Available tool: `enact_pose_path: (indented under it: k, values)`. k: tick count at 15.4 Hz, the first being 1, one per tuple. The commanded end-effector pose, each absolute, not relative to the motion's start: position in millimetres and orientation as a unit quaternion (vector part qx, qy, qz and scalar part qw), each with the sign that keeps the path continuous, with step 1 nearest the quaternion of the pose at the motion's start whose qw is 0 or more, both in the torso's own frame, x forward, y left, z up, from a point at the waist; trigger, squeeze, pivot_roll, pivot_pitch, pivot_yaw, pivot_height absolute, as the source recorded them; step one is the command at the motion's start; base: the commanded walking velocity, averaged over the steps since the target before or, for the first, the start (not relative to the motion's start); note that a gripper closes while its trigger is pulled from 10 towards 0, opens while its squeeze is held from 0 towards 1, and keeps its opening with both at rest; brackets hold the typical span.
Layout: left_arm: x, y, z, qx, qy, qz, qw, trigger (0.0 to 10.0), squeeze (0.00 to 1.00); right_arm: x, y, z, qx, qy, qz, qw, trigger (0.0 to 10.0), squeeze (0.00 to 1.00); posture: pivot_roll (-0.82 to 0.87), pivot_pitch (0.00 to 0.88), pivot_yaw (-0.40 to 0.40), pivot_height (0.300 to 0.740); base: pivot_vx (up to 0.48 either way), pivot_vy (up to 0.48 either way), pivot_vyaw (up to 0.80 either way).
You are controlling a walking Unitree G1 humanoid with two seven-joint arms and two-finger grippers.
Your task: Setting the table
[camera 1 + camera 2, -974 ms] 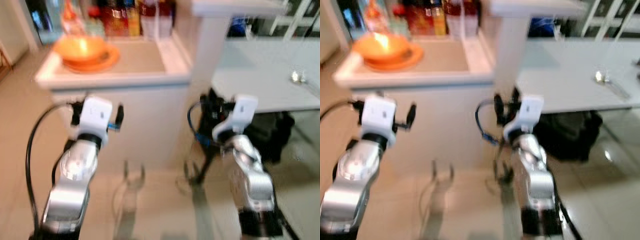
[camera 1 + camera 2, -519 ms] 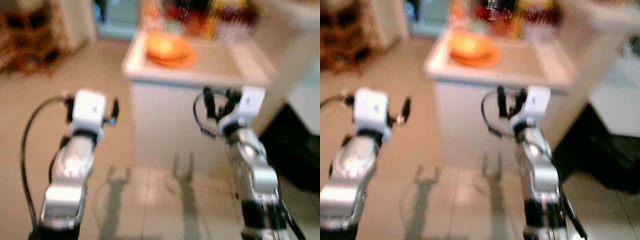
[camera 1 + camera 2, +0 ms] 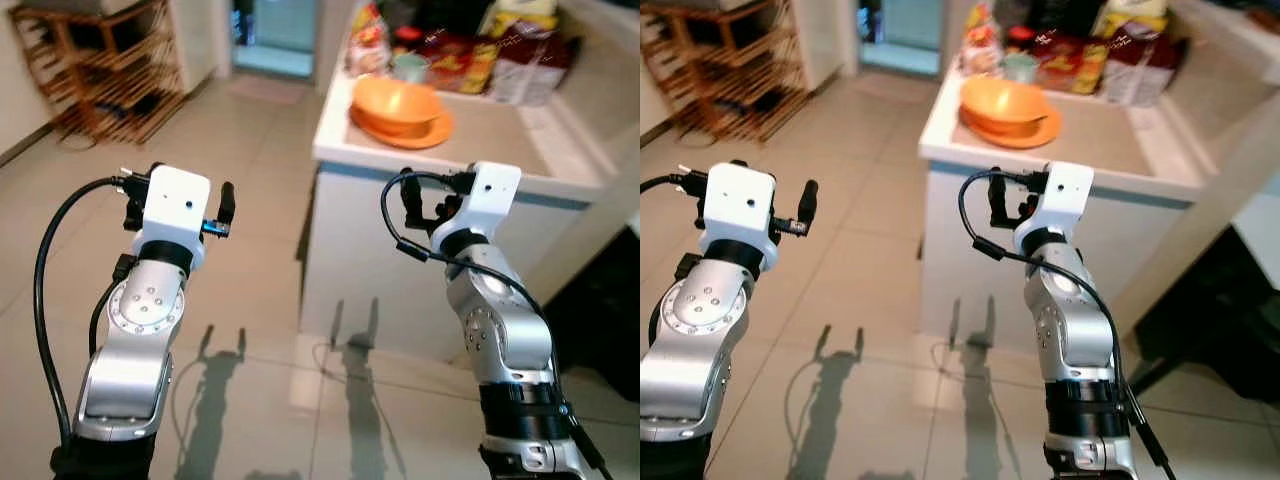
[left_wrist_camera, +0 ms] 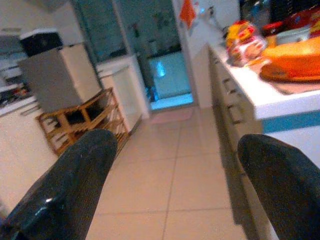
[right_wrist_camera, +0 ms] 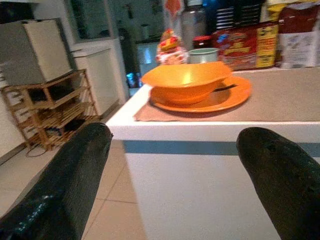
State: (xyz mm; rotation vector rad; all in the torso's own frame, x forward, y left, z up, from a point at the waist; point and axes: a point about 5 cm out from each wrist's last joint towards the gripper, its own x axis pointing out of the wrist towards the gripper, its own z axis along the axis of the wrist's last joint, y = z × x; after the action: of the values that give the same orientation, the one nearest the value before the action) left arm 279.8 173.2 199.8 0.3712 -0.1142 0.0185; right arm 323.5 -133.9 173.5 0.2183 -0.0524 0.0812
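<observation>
Orange bowl [image 5: 186,81] on plate [image 5: 227,96] hides utensil's end; left gripper [image 4: 175,190] & right gripper [image 5: 175,180] both spread, empty.

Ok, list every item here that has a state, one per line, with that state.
Left gripper: open, empty, raised over the floor.
Right gripper: open, empty, facing the counter.
Orange bowl: upright, sitting on the orange plate.
Orange plate: flat on the counter, near its edge.
Wooden rack: standing by the wall.
</observation>
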Motion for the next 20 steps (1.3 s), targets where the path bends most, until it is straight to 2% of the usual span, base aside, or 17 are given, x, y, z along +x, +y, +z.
enact_pose_path:
  k: [1,4,7,12,15,17,20]
  values:
    - [283,171,201,0.187,-0.059,0.005,0.981,10.0,0.00,327,-141,178,0.090,-0.029,0.027,0.995,10.0,0.00,0.06,0.000,-0.081,0.740,0.394,0.000,0.00]
    - [285,168,207,0.188,-0.065,0.002,0.980,10.0,0.00,331,-144,184,0.063,-0.056,0.024,0.996,10.0,0.00,0.10,0.000,-0.075,0.740,0.399,0.000,0.00]
    - [287,171,209,0.198,-0.068,0.000,0.978,10.0,0.00,336,-142,184,0.110,-0.044,0.027,0.993,10.0,0.00,0.10,0.000,-0.084,0.740,0.406,0.000,0.00]
    - [286,182,213,0.192,-0.072,0.014,0.979,10.0,0.00,332,-134,206,0.101,-0.088,0.060,0.989,10.0,0.00,0.07,0.000,-0.078,0.740,0.405,0.000,0.00]
    - [292,175,224,0.195,-0.087,-0.001,0.977,10.0,0.00,331,-142,217,0.109,-0.106,0.057,0.987,10.0,0.00,0.10,0.000,-0.070,0.740,0.395,0.000,0.00]
    - [293,180,226,0.205,-0.089,0.000,0.975,10.0,0.00,333,-144,218,0.115,-0.103,0.051,0.987,10.0,0.00,0.10,0.000,-0.075,0.740,0.384,0.000,0.00]
    - [292,182,227,0.199,-0.093,0.007,0.975,10.0,0.00,339,-144,219,0.105,-0.081,0.062,0.989,10.0,0.00,0.09,0.000,-0.102,0.740,0.380,0.000,-0.53]
